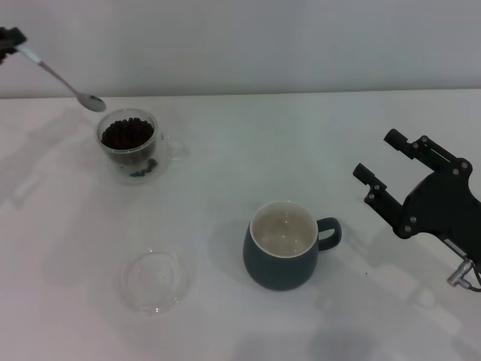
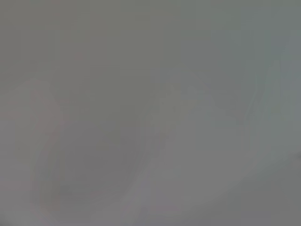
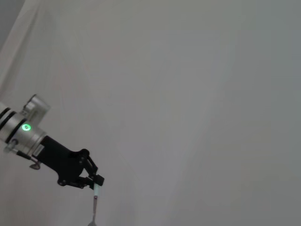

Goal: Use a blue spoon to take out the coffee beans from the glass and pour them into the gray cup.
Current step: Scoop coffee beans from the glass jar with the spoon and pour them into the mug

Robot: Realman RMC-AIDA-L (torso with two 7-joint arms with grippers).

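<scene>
The left gripper was up high at the far left edge of the table. Its fingers were pinched tight on the pale handle of the blue spoon. The spoon slanted down, and its shiny bowl hung just above the back rim of the glass, not touching the beans. From the right wrist view, the same gripper could be seen far off, with the spoon hanging down from its tips.

The glass stood at the far left and was full of dark coffee beans. The gray cup sat near the middle, well apart from the glass, with its handle turned to the right. Its white inside looked bare. A flat clear dish lay to the left of the cup, closer to the front.

The right gripper waited off on the right side, with its fingers spread apart and holding nothing.
</scene>
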